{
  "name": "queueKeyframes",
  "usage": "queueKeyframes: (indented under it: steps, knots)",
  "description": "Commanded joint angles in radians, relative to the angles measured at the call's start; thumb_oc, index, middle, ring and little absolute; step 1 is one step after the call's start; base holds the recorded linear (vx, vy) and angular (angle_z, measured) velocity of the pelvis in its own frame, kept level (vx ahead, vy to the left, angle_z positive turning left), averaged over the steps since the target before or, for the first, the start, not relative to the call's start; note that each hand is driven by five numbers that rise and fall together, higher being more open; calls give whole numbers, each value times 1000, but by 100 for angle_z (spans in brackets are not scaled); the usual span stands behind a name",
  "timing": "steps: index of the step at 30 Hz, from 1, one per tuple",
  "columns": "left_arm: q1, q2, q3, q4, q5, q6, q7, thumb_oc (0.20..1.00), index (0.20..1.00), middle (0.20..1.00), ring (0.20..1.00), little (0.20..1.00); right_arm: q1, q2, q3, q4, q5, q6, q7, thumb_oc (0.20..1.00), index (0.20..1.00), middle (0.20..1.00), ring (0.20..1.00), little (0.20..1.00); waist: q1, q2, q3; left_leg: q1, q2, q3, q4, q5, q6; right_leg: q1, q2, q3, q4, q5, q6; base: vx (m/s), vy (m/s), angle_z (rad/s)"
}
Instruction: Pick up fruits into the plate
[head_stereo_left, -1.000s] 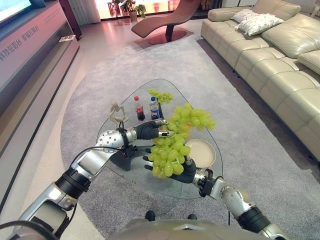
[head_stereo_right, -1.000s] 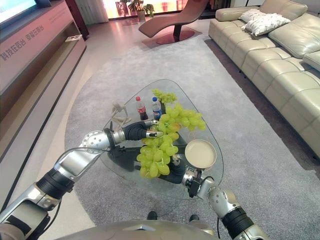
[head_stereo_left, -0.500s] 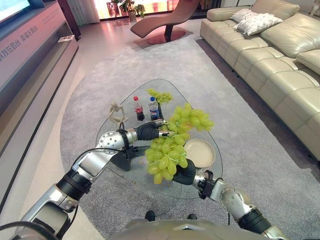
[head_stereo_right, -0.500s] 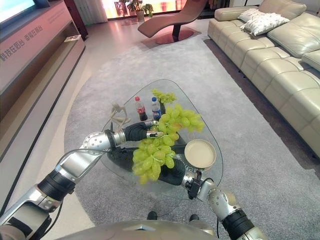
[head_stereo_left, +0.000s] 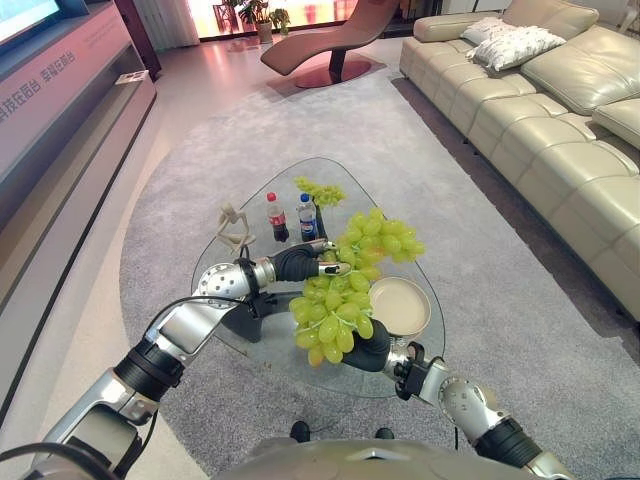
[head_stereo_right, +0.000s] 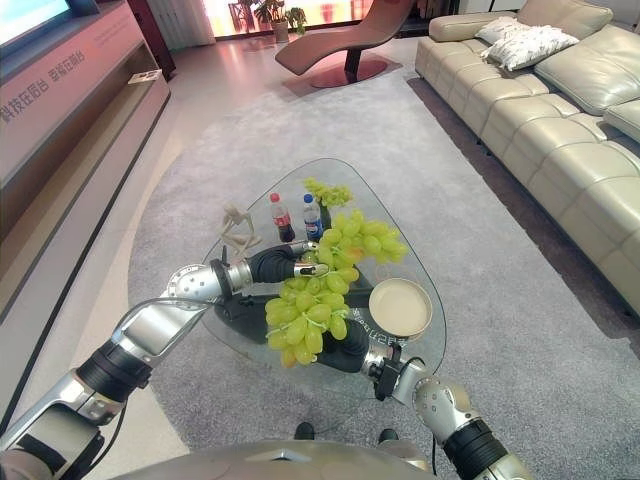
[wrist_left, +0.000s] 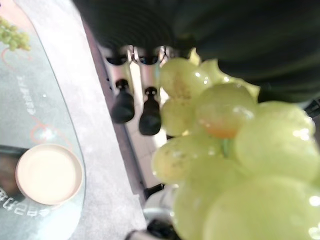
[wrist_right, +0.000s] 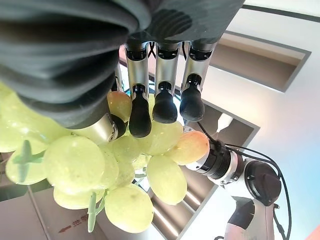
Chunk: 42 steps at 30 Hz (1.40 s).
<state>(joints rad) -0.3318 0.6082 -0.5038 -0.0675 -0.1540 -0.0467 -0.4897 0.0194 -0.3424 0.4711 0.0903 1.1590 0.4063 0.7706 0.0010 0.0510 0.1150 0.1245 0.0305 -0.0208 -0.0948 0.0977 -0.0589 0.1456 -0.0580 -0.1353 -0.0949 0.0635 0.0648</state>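
My left hand (head_stereo_left: 298, 263) reaches over the glass table (head_stereo_left: 262, 188) with its fingers (wrist_left: 149, 109) pinched on a bunch of green grapes (head_stereo_left: 388, 238) that hangs above the table's right side. Just below and nearer me, my right hand (head_stereo_left: 372, 347) holds a second green bunch (head_stereo_left: 330, 312) from underneath, its fingers (wrist_right: 161, 102) curled round the grapes. The two bunches touch. The round cream plate (head_stereo_left: 400, 306) lies bare on the table, right of the lower bunch. A third, small bunch (head_stereo_left: 320, 190) lies at the table's far end.
Two small bottles (head_stereo_left: 277, 217) (head_stereo_left: 309, 215) and a wooden figurine (head_stereo_left: 233, 226) stand at the table's far left. A beige sofa (head_stereo_left: 560, 110) runs along the right. A brown lounge chair (head_stereo_left: 330, 35) stands far back on the grey rug.
The lower bunch has shifted a little left and down over my right hand. The left hand and its bunch have hardly moved.
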Motion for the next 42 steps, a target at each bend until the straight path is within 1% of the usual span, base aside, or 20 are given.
queueKeyframes:
  steps: [1, 2, 3, 13, 25, 29, 31, 36, 42]
  knots:
    - [-44, -4, 53, -5, 5, -40, -1, 200, 200, 200, 200, 200, -44, 60, -21, -105, 80, -41, 42, 200, 200, 200, 200, 200, 18, -43, -2, 88, -25, 36, 22, -205, 32, 48, -42, -12, 18, -109, 61, 0, 0, 0]
    - [-45, -7, 52, -5, 7, -36, 0, 200, 200, 200, 200, 200, -45, 62, -22, -107, 89, -37, 38, 749, 749, 749, 749, 749, 18, -42, -3, 88, -25, 37, 21, -205, 32, 47, -41, -13, 17, -108, 61, 0, 0, 0]
    - [-45, -8, 52, -5, 8, -36, 1, 200, 200, 200, 200, 200, -46, 63, -22, -108, 92, -35, 36, 1000, 1000, 1000, 1000, 1000, 18, -42, -3, 88, -25, 37, 21, -205, 32, 47, -41, -13, 17, -108, 61, 0, 0, 0]
    - [-43, -5, 55, 15, 5, -37, -6, 200, 200, 200, 200, 200, -58, 64, -33, -132, 112, -25, 48, 1000, 1000, 1000, 1000, 1000, 18, -42, -3, 84, -26, 38, 21, -202, 32, 43, -41, -12, 15, -104, 62, -9, 1, -1]
    - [-21, -17, 51, 11, 7, -14, -39, 200, 200, 200, 200, 200, -63, 70, -42, -158, 131, -29, 51, 1000, 1000, 1000, 1000, 1000, 24, -42, 1, 81, -25, 38, 21, -203, 32, 40, -44, -16, 13, -101, 65, -3, 0, 0]
    - [1, -34, 47, 10, 24, -4, -53, 200, 200, 200, 200, 200, -60, 76, -45, -165, 129, -25, 45, 1000, 1000, 1000, 1000, 1000, 26, -42, 2, 81, -25, 38, 21, -204, 33, 39, -45, -17, 12, -99, 65, 0, 0, 0]
    - [7, -38, 38, 6, 50, -8, -47, 200, 200, 200, 200, 200, -60, 76, -42, -166, 126, -33, 38, 1000, 1000, 1000, 1000, 1000, 28, -43, 2, 80, -26, 37, 21, -204, 34, 39, -45, -16, 11, -99, 65, 0, 0, 0]
    - [17, -29, 34, -10, 67, -9, -59, 200, 200, 200, 200, 200, -55, 64, -46, -169, 120, -53, 13, 1000, 1000, 1000, 1000, 1000, 31, -45, 3, 79, -26, 36, 21, -204, 35, 38, -45, -18, 11, -97, 66, 0, 0, 0]
    - [44, -8, 57, -58, -26, 28, -96, 200, 200, 200, 200, 200, -48, 24, -69, -159, 67, -105, 0, 1000, 1000, 1000, 1000, 1000, 35, -49, 6, 77, -24, 37, 20, -202, 32, 36, -47, -23, 10, -94, 67, 0, 0, 0]
